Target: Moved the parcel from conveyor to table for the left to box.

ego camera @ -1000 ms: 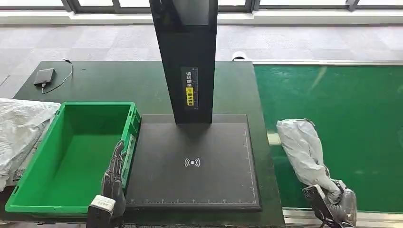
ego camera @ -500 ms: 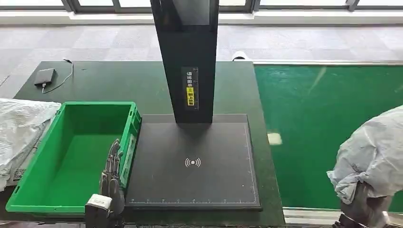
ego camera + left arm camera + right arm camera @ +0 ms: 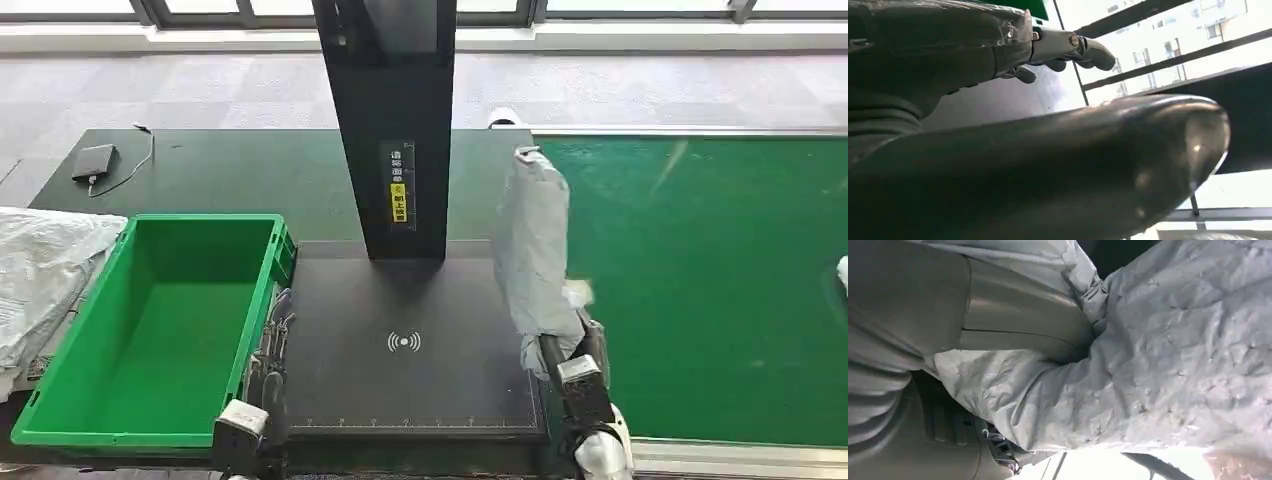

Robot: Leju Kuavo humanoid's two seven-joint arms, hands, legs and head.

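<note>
Nearest to me, the right robot hand (image 3: pixel 572 352) grips the lower end of the parcel (image 3: pixel 533 250) — a grey plastic mailer bag that stands up from the grasp over the right edge of the black scanner pad (image 3: pixel 405 345), beside the green conveyor belt (image 3: pixel 700 270). From the right wrist view the film (image 3: pixel 1158 355) is crumpled and bunched where the thumb (image 3: pixel 1023 320) bears on it, so I judge it soft, light and a bit slippery; it will flop once released, and the bunched end is the surest hold. My left robot hand (image 3: pixel 268 355) holds nothing, fingers loosely extended, resting between the pad and the green crate (image 3: pixel 150 330) on the desk (image 3: pixel 250 170). Further back, the black scanner column (image 3: pixel 395 120) rises just beside the parcel — I reckon that is the main thing to clear when lowering it. A heap of pale bags (image 3: pixel 45 270) lies left of the crate, and a small dark device with a cable (image 3: pixel 93 160) sits at the far left corner.
</note>
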